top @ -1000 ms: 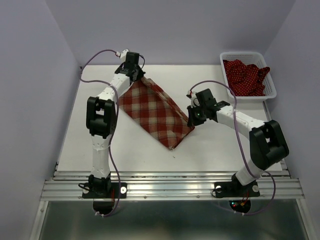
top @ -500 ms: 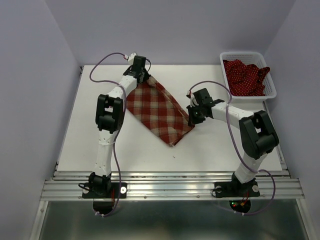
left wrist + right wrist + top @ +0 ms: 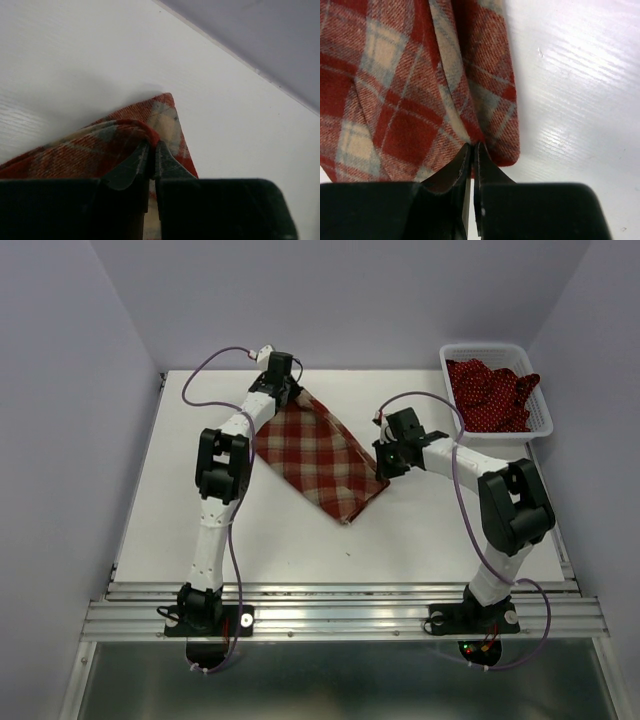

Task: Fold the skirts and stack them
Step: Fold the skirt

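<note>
The red-and-cream plaid skirt [image 3: 318, 455] lies spread across the middle of the white table, held at two corners. At its far corner my left gripper [image 3: 291, 393] is shut on the cloth; the left wrist view shows the jaws [image 3: 152, 144] pinching a fold of plaid skirt [image 3: 100, 145]. My right gripper [image 3: 384, 471] is shut on the right-hand corner, and the right wrist view shows its tips [image 3: 472, 145] closed on the plaid skirt's [image 3: 395, 100] edge. Dark red polka-dot skirts [image 3: 490, 395] lie bunched in the basket.
A white mesh basket [image 3: 478, 347] stands at the back right corner of the table [image 3: 180, 510]. Lilac walls close in the back and both sides. A metal rail runs along the near edge by the arm bases.
My left gripper has carried its corner rightward along the back. The right gripper has shifted slightly away from me. The skirt's near corner has drawn back with them.
</note>
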Controlling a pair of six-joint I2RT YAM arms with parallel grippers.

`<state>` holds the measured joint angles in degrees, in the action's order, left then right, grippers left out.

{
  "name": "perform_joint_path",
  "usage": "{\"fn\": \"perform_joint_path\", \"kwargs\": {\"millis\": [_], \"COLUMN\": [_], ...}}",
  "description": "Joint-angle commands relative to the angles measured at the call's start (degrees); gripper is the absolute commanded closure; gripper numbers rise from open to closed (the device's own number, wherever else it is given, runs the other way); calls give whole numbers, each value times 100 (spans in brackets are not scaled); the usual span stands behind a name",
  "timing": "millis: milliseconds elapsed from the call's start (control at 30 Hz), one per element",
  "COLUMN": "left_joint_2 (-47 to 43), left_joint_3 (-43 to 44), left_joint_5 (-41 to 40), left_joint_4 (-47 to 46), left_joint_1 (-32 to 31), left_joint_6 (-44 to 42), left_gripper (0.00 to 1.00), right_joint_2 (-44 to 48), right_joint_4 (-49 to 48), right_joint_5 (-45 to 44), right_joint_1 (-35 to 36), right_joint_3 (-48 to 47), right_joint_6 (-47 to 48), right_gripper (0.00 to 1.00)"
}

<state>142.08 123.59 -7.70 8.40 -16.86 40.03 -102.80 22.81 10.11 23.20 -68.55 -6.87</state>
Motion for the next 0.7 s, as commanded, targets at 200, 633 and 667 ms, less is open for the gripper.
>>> {"fn": "perform_joint_path", "kwargs": {"millis": [200,633,667], "left_joint_2": [48,-1331,-1480], "left_joint_3": [517,-571,-773], "left_joint_5": [304,648,587], "left_joint_4": [-418,-481,-445], "left_joint_1": [34,25,25], "left_joint_6": [49,-619,-767], "left_gripper": [38,1,1], "right_joint_2": [119,533,559], "right_joint_4": [-224,-417,-417], "right_joint_5": [-984,711,764], "right_joint_1": [-44,8,9], "right_joint_3": [-413,-273,-246], "right_joint_6": [-130,-156,-174], "right_gripper": [35,0,0]}}
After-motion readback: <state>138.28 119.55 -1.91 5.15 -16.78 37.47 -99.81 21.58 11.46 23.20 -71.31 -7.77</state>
